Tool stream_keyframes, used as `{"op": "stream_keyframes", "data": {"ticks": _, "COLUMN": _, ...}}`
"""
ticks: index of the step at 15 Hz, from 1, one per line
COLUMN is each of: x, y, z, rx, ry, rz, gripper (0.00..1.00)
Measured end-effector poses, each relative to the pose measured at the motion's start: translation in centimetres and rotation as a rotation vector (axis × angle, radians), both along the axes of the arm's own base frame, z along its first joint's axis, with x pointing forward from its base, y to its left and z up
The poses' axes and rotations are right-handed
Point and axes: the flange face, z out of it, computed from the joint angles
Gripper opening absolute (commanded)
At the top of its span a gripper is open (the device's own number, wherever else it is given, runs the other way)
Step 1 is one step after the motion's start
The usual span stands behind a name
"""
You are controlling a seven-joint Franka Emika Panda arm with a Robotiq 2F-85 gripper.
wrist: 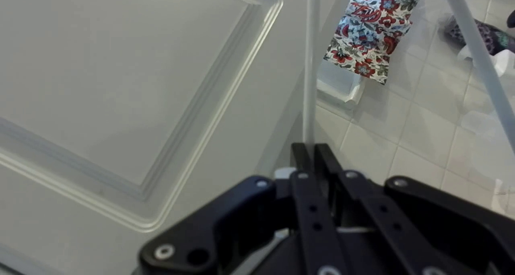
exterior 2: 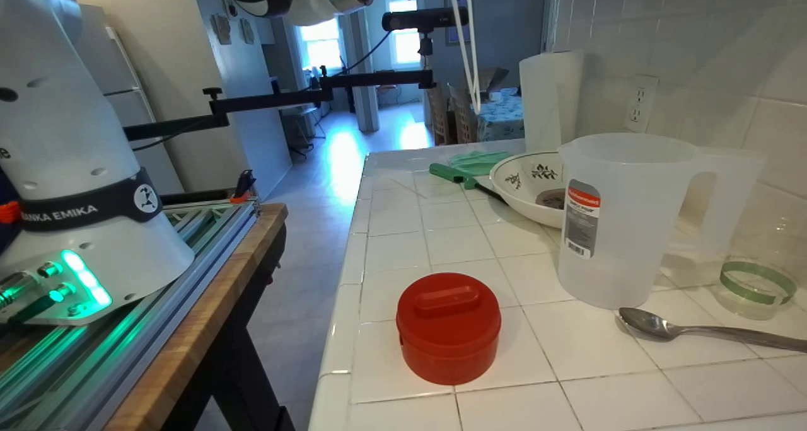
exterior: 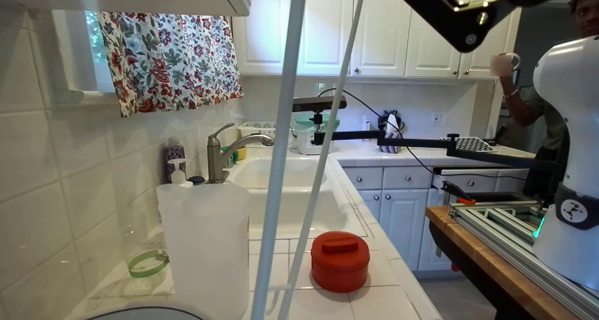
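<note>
One white rod is pinched in the near-closed end effector above the tiled kitchen counter.

In an exterior view, daylight shows at the upper left through the white-framed glass window; a pale square blurred patch sits at the upper right. In an exterior view, two rectangular windows burn out to white at upper centre, with blue-white glare on the smooth grey floor and a green glowing strip light at lower left. The wrist view is dimmer and greyish; a bright streak edges the white panelled cabinet door, and the black jointed gripper is soft toward the bottom.
</note>
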Motion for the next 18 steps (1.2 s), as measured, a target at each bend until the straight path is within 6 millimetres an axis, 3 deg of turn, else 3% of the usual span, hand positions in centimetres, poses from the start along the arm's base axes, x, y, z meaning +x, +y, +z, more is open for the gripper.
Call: {"op": "stream_keyframes", "data": {"ticks": 18, "x": -0.9, "y": 1.1, "z": 0.1, "rx": -0.008, "ry": -0.012, "rz": 0.026, "gripper": 0.02}}
